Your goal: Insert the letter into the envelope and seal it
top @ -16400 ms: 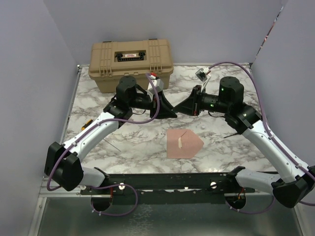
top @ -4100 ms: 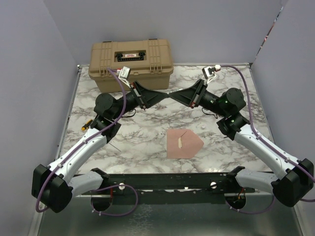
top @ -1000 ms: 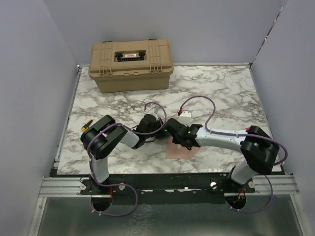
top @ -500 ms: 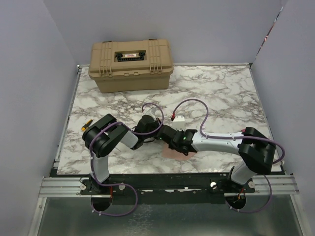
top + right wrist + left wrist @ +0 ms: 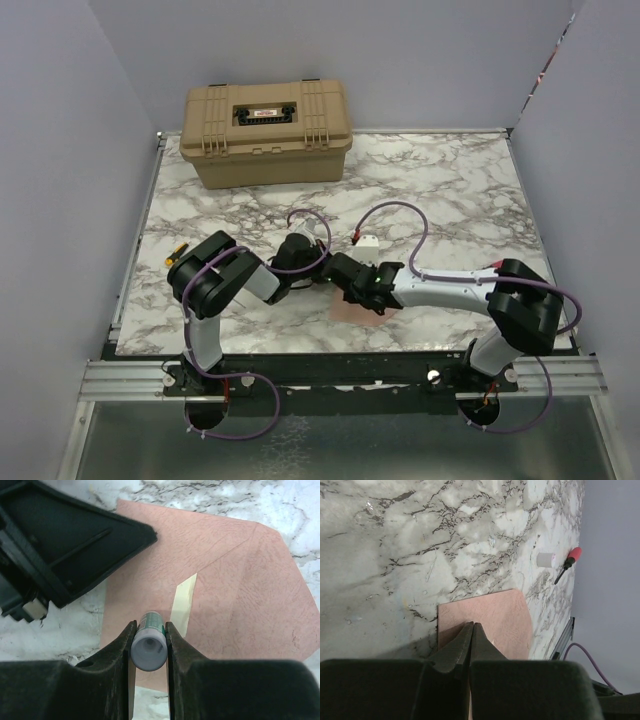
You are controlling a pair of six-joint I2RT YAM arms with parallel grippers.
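Observation:
The pinkish-brown envelope lies flat near the table's front edge, its pointed flap to the right and a cream strip across its middle. In the top view only its edges show under the arms. My right gripper is shut on a small green-labelled tube and holds it end-down just over the envelope's left half. My left gripper is shut and empty, with its tips over the envelope's corner. It shows as a black shape in the right wrist view. The letter is not in view.
A tan toolbox stands at the back left of the marble table. A red-handled tool and a small white cap lie near the table's right edge. Both arms are folded low over the front centre.
Both arms have come down from raised poses at mid-table to the envelope at the front. Over the last second the right gripper shifted slightly left over the envelope; the left barely moved.

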